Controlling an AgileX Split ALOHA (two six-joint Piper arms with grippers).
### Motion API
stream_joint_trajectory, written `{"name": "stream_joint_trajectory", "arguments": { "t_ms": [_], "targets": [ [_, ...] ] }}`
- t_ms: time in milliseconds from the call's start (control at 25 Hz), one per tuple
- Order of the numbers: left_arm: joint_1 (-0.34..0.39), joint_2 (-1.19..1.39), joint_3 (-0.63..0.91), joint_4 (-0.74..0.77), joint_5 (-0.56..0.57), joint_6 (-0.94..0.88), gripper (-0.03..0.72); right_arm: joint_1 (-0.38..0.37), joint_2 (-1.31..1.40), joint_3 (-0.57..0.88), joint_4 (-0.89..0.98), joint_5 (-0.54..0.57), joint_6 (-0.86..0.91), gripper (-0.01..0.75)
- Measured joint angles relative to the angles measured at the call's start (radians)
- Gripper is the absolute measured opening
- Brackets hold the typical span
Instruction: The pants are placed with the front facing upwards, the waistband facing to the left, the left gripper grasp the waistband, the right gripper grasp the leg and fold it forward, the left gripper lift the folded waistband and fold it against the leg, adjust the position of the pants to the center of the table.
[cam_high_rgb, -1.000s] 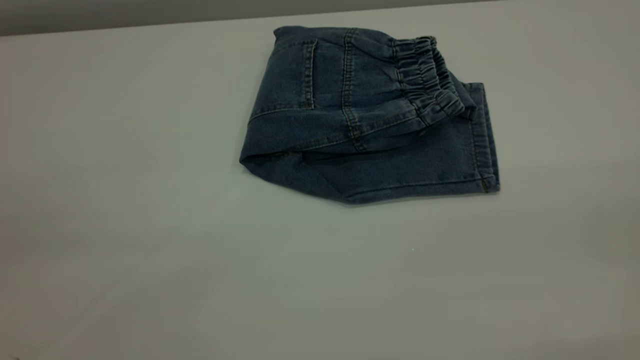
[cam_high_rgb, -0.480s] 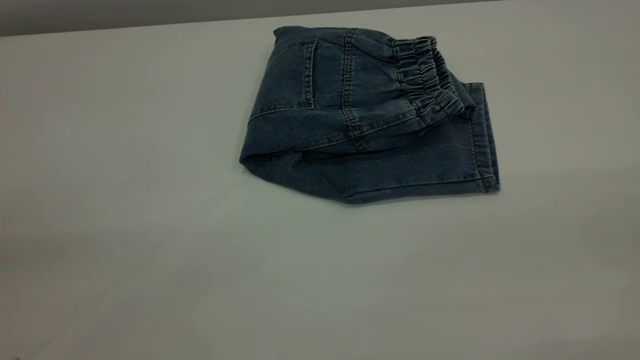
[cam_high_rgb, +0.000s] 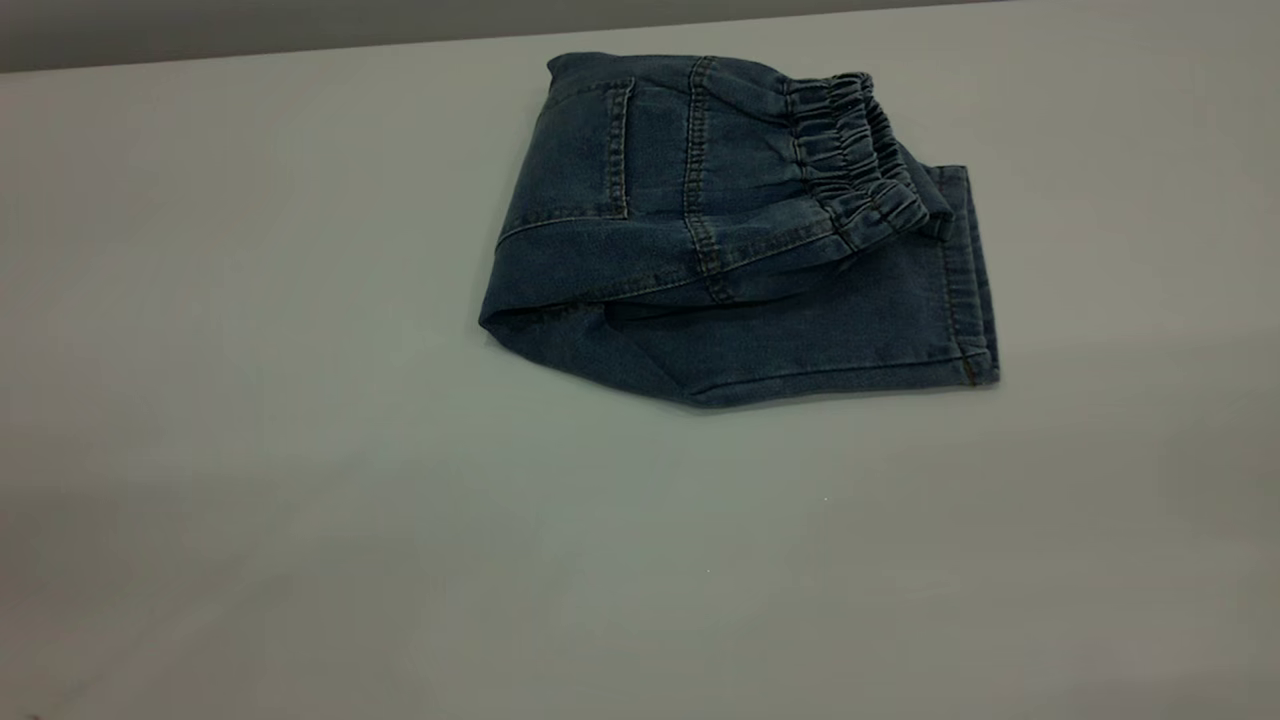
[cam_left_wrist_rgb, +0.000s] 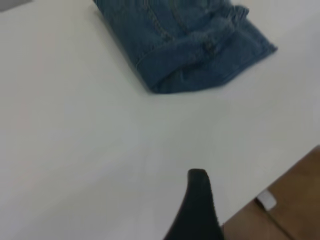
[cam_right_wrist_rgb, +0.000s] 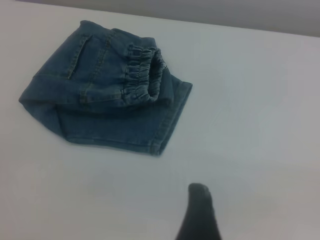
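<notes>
Nothing moved since earlier: pants (cam_high_rgb: 735, 235) folded on counter (cam_high_rgb: 300, 450), waistband (cam_high_rgb: 855, 155) atop leg. Both folds done; centring left, I judge. Left gripper (cam_left_wrist_rgb: 197, 210), right gripper (cam_right_wrist_rgb: 199, 212) withdrawn; fingers' opening I cannot tell.

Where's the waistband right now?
In the exterior view, the waistband lies folded over onto the pants, toward their right end, near the table's far edge.
</notes>
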Motion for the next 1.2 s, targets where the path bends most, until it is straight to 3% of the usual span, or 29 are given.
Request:
{"name": "stream_joint_trajectory", "arguments": {
  "t_ms": [920,1040,1200],
  "targets": [
    [0.007,-0.005,0.019,0.003,-0.035,0.004,0.54,0.0,0.0,0.0,0.005,0.001,0.007,0.468],
    [0.077,-0.005,0.019,0.003,-0.035,0.004,0.54,0.0,0.0,0.0,0.007,0.001,0.007,0.468],
    [0.256,-0.005,0.019,0.003,-0.033,0.003,0.54,0.0,0.0,0.0,0.015,0.001,0.007,0.468]
  ]
}}
